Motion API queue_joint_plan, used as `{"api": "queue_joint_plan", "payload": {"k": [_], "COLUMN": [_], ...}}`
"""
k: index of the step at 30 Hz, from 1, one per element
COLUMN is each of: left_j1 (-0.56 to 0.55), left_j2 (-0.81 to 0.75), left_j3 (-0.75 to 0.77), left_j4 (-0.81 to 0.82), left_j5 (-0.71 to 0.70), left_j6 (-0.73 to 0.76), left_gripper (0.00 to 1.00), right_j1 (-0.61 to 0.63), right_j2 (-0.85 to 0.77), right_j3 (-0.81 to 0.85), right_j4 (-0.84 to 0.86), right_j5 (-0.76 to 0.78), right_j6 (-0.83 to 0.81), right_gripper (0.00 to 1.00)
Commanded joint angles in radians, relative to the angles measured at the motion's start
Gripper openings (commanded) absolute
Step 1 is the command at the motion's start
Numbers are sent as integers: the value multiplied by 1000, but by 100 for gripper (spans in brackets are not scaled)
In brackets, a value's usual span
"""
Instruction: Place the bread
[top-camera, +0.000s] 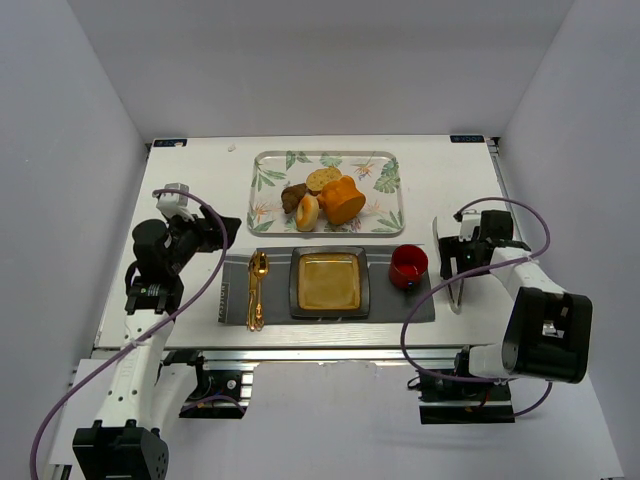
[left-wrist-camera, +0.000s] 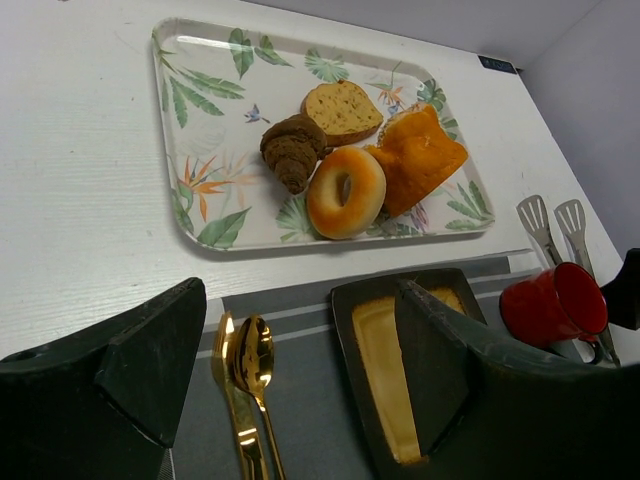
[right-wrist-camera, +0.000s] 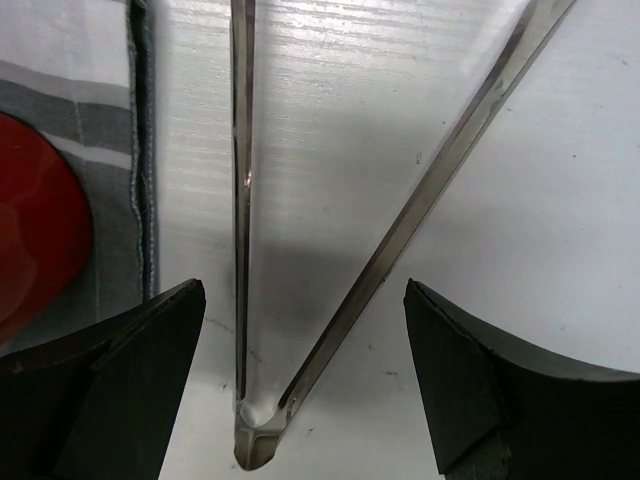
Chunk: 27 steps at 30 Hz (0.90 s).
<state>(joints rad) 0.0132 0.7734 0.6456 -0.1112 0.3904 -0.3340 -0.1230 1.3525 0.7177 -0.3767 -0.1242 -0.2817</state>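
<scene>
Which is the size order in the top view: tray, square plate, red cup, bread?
1. floral tray, clearly largest
2. square plate
3. bread and red cup: they look about alike, so I won't rank them.

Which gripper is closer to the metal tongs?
Right. The right gripper is open directly over the tongs; the left gripper is beyond the opposite end of the placemat.
</scene>
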Motion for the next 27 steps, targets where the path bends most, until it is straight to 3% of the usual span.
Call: {"api": "queue_joint_plan", "payload": {"k": [1, 16, 27], "left_j1": [4, 2, 2], "left_j2": [-6, -17, -75], "left_j3": [-7, -29, -31], "left_j4": [19, 30, -10], "left_j5": [11, 11, -7], "left_j6": [-13, -50, -42], "left_gripper": [85, 85, 86], "right_j1": [-3, 2, -1], "right_j2": [20, 172, 84], "right_j3": [-20, 0, 9], "right_j4": [65, 134, 119], "right_j5": [20, 74, 17], "right_j6": [-28, 3, -22], "right_gripper": [85, 76, 30]}}
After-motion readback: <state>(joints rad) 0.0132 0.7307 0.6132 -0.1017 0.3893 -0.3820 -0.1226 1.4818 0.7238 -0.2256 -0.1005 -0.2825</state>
